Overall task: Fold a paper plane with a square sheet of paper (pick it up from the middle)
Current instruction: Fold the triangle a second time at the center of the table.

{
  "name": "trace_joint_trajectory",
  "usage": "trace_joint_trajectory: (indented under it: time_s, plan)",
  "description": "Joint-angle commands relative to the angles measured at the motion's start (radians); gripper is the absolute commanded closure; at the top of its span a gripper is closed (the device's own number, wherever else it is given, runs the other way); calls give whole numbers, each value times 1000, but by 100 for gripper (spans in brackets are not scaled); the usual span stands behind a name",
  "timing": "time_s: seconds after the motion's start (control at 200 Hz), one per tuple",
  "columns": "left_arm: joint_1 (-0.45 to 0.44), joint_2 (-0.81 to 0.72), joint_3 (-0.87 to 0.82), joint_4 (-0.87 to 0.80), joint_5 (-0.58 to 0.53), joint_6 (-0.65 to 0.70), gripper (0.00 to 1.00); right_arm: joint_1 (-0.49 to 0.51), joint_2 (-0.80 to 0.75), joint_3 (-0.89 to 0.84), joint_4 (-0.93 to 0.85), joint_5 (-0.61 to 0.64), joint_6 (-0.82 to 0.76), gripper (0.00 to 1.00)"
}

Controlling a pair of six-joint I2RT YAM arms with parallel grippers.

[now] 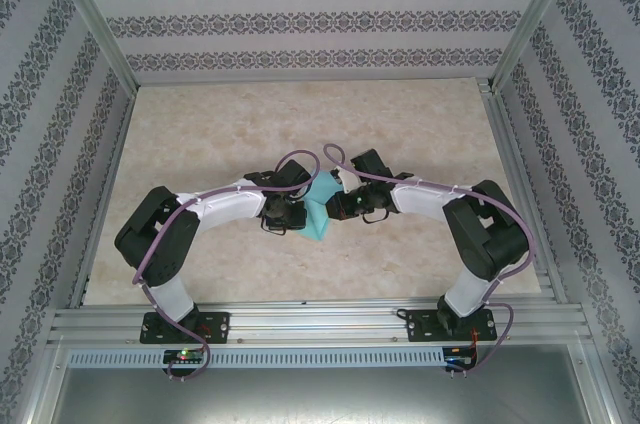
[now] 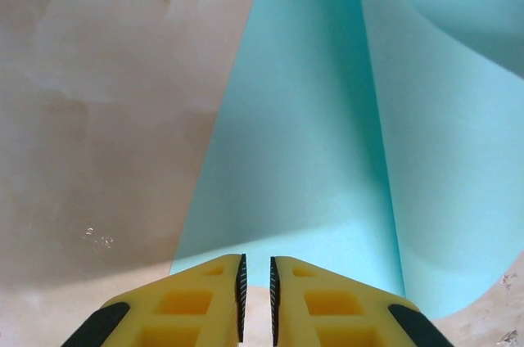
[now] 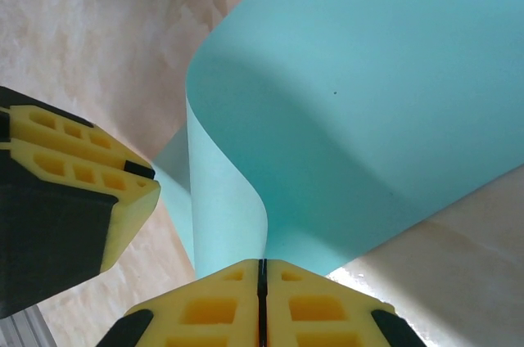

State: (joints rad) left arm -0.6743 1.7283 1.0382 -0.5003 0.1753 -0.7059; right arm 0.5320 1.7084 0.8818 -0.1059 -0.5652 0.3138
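The turquoise sheet of paper (image 1: pixel 321 214) sits near the middle of the marbled table (image 1: pixel 420 124), between the two grippers, which meet from left and right. The right gripper (image 3: pixel 262 281) has its yellow fingers pressed together, pinching the sheet (image 3: pixel 368 101) where one flap curls up from the tabletop and bends over. The left gripper (image 2: pixel 255 298) has its fingers a narrow gap apart, with the tips over the near edge of the sheet (image 2: pixel 303 167) and nothing clamped between them. From the left wrist, the sheet shows one flat panel and a second panel arching up on the right.
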Motion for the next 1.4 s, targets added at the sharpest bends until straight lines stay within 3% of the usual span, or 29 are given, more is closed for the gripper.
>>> trace_joint_trajectory:
  time_s: [0.0, 1.394]
  plan:
    - [-5, 20, -4, 9, 1, 22, 81, -9, 20, 33, -22, 15, -22, 90]
    - [-5, 57, 11, -15, -2, 35, 84, 0, 117, 84, -63, 95, -16, 90]
